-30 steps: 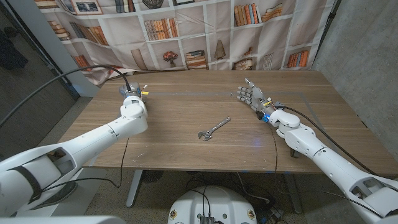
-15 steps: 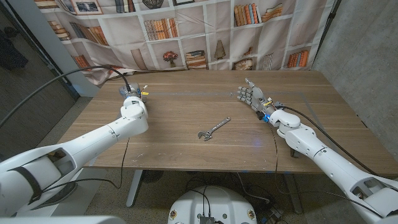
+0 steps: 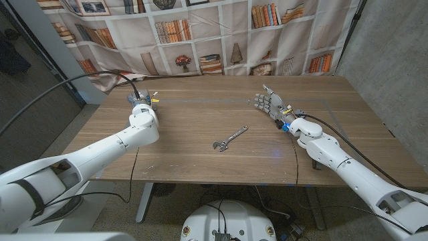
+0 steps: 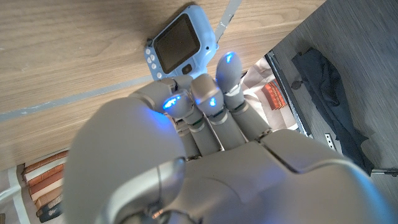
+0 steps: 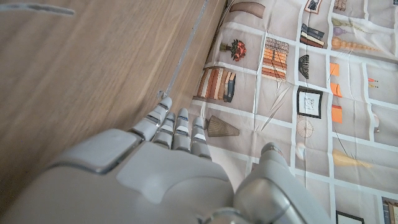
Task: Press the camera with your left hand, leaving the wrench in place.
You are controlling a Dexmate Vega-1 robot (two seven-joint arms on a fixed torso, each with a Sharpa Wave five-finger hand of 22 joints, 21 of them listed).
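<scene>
Nothing has moved since a second ago: both arms and the wrench [image 3: 229,138] sit where they were. From my left wrist view I see my left hand [image 4: 205,124] reaching toward a small light-blue camera [image 4: 178,46] that lies on the wooden table [image 3: 200,120] with its dark screen facing up; the fingers [image 4: 228,65] are curled shut, just beside the camera's edge, though I cannot tell whether they actually touch it. In the head view that hand [image 3: 142,100] is at the table's far left part, with the camera hidden behind it. My right hand [image 3: 270,104] stands at the far right part of the table, fingers straight and slightly apart, holding nothing. Between the two arms, near the table's middle, the wrench lies flat, well apart from both hands. Behind the table hangs a bookshelf-print curtain [image 3: 200,33].
</scene>
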